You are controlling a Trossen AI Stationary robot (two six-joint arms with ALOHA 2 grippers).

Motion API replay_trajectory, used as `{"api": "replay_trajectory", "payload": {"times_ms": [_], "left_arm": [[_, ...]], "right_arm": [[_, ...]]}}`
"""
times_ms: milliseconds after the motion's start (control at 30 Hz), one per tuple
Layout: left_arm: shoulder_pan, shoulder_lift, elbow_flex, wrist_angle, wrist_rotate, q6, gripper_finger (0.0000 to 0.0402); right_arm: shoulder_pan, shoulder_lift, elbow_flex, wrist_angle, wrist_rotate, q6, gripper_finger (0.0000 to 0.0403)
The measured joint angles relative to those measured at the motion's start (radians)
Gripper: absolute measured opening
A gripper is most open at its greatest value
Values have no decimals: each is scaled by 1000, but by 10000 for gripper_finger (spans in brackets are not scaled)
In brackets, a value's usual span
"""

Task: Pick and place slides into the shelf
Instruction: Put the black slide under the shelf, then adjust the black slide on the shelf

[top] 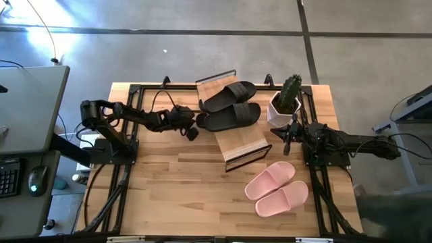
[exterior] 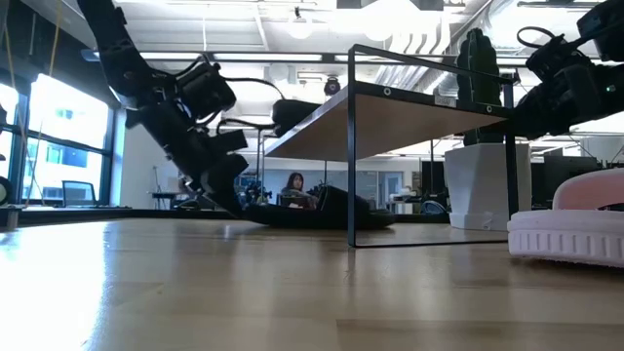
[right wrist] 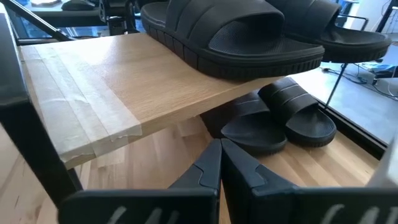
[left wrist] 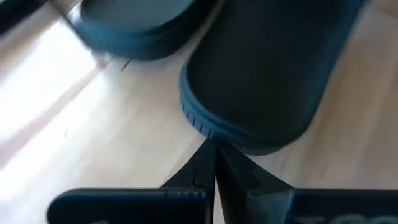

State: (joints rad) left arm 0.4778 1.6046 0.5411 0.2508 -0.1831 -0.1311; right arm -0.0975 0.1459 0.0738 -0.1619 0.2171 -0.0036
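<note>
Left gripper (top: pixel 194 128), fingers together, nudges a black slide (top: pixel 229 116) on the table under the shelf (top: pixel 244 143). Right gripper (top: pixel 286 140) closed, idle. Pink pair (top: pixel 277 189) at 5 o'clock. Risk: slide pushed out of line

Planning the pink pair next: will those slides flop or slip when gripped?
The pink slides look thick-soled and moulded, so probably fairly stiff and light. Ribbed sole edge should resist sliding. They lie flat on the table, so rolling seems unlikely.
</note>
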Motion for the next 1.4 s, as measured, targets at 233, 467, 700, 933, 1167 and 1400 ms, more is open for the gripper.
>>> {"api": "replay_trajectory", "payload": {"times_ms": [233,467,700,933,1167,1400], "left_arm": [[0,0,0,65,70,203,0],[0,59,1,186,94,264,0],[0,172,-1,282,59,263,0],[0,176,0,322,51,261,0],[0,176,0,314,48,261,0],[0,173,0,290,32,263,0]], "right_arm": [[0,0,0,-2,-11,0,0],[0,0,0,-2,-12,0,0],[0,0,0,-2,-19,0,0],[0,0,0,-2,-25,4,0],[0,0,0,-2,-25,4,0],[0,0,0,-2,-25,4,0]]}}
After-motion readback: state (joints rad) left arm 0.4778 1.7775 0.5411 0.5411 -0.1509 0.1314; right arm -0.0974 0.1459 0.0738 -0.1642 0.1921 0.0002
